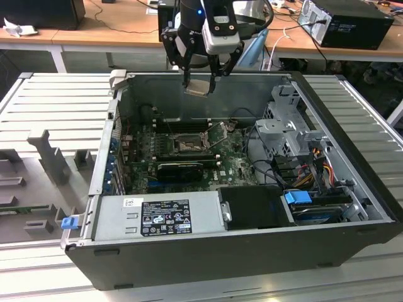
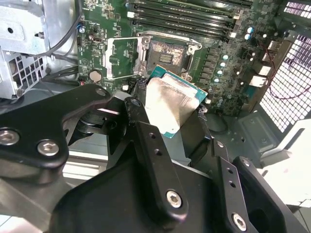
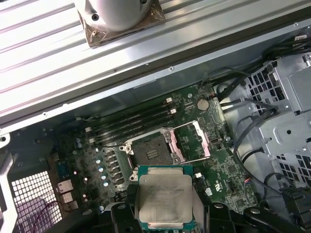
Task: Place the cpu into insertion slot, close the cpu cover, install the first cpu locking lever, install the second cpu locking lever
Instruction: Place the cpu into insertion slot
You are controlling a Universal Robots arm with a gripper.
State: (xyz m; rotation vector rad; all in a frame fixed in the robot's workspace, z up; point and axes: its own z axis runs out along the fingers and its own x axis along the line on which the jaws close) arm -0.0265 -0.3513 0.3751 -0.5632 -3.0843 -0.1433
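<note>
My gripper [image 1: 200, 80] hangs above the far wall of the open computer case, shut on the cpu [image 1: 198, 87]. The cpu [image 3: 164, 196] is a flat square chip with a pale silvery top and green edges, clamped between the black fingers [image 2: 146, 141] in both wrist views. Below and ahead of it on the motherboard lies the open insertion slot [image 3: 149, 153], also seen as the insertion slot [image 1: 187, 144] in the exterior view. The cpu cover [image 3: 189, 141], a thin metal frame, stands swung open beside the slot. A thin locking lever [image 1: 217, 131] sticks up near the socket.
The motherboard [image 1: 236, 165] carries memory slots [image 3: 131, 124] behind the socket and a long black card [image 1: 179, 168] in front. A metal drive cage [image 1: 286, 129] with cables fills the exterior view's right. A power supply [image 1: 157, 217] sits at the case front.
</note>
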